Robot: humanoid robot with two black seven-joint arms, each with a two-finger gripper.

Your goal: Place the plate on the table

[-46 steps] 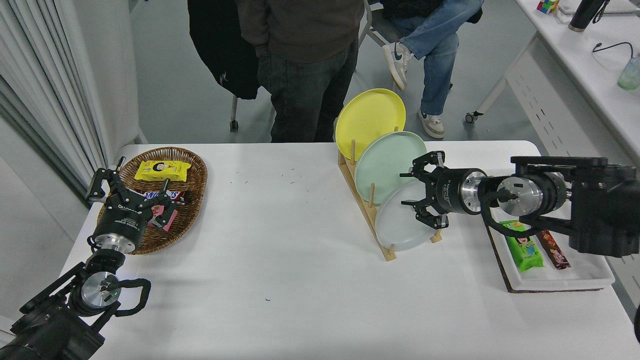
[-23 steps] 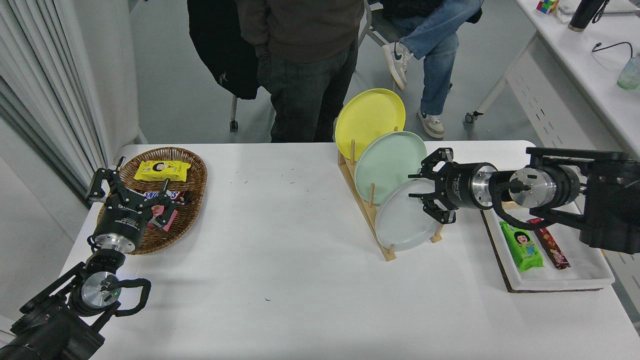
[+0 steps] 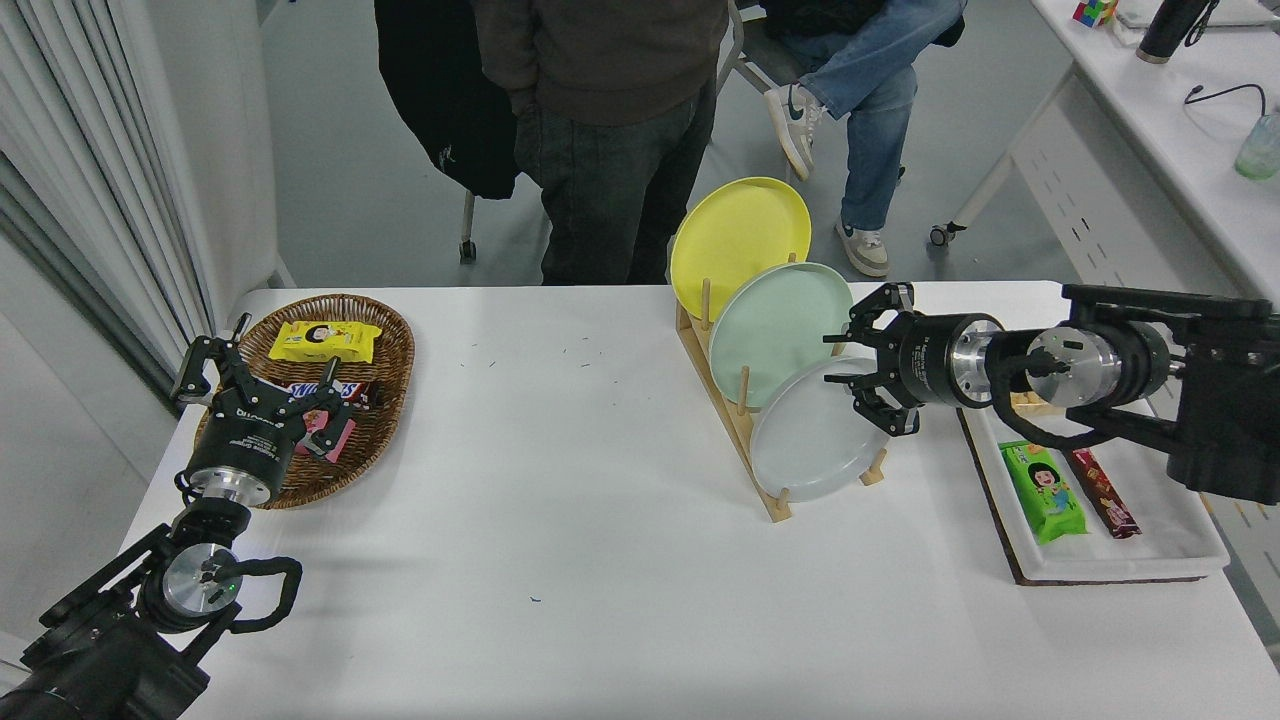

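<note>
Since the earlier frame the right gripper [image 3: 866,366] has drifted rightward and up, jaws apart at the light-grey plate's [image 3: 812,440] upper right rim, the grasp not yet made.

Left to right: the left gripper [image 3: 262,375] hangs parked, jaws apart, over the wicker basket [image 3: 385,345] of snacks. The wooden rack [image 3: 745,440] holds the yellow plate [image 3: 735,240], the mint-green plate [image 3: 775,325] and the grey one. A white tray [image 3: 1150,550] carries two snack packets.

Next, the jaws likely need to close on the rim and lift it to the table [image 3: 600,580].

The plate [image 3: 812,440], round, matte light grey with a shallow raised rim, is standing on edge and leaning back toward the far side of the table [image 3: 560,560]. The table is a big white top with rounded corners, smooth and matte, sitting level.
</note>
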